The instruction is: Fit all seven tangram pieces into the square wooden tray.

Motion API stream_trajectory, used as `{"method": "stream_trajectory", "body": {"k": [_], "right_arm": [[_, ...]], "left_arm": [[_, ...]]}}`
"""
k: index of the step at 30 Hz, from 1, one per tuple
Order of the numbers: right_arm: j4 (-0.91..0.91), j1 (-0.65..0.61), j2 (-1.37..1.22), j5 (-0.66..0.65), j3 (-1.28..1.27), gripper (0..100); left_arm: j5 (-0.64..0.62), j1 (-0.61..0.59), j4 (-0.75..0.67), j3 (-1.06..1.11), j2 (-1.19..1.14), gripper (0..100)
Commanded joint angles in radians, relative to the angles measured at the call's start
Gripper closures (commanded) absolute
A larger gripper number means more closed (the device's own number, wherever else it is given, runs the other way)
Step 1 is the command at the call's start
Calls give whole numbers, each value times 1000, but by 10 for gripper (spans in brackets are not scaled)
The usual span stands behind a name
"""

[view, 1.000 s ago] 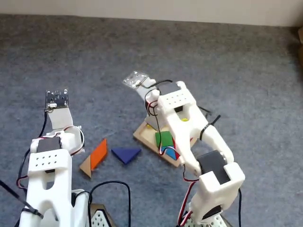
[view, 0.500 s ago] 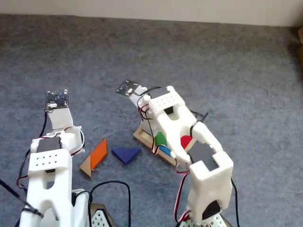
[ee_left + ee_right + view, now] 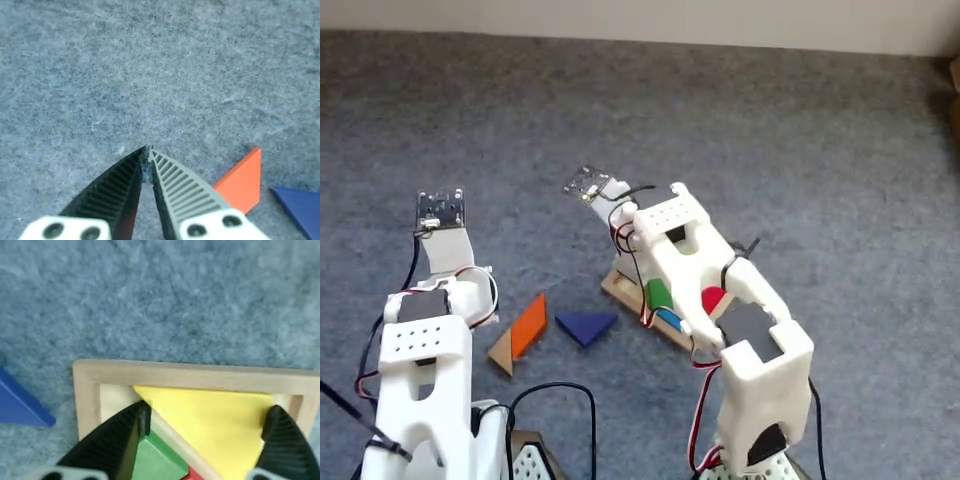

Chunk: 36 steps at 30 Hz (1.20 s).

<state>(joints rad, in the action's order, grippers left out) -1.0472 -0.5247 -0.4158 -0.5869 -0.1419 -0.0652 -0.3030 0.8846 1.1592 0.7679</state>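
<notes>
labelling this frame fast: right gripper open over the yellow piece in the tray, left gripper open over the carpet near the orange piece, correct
Not quite: the left gripper is shut, tips meeting, as the left wrist view shows. The rest stands: right gripper open over the yellow piece in the tray, left gripper over the carpet near the orange piece.

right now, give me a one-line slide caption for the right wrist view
Right arm's open hand above the wooden tray, yellow triangle and green piece inside; blue triangle outside on the carpet.
</notes>
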Motion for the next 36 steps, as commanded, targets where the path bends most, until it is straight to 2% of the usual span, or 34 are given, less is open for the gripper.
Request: {"method": "stream_trajectory", "body": {"k": [1, 9, 13, 19, 29, 36], "right_arm": [[39, 21, -70, -8, 19, 705], [-101, 59, -87, -14, 156, 803], [-213, 77, -85, -64, 269, 819], [-341, 122, -87, -71, 470, 819], [-352, 174, -85, -63, 596, 819], [-328, 259, -88, -34, 645, 819]], "left_arm": [[9, -13, -15, -4, 22, 995], [9, -13, -15, -4, 22, 995], [9, -13, -15, -4, 22, 995], [9, -13, -15, -4, 22, 995], [9, -13, -15, -4, 22, 995], [9, -13, -15, -4, 22, 995]]}}
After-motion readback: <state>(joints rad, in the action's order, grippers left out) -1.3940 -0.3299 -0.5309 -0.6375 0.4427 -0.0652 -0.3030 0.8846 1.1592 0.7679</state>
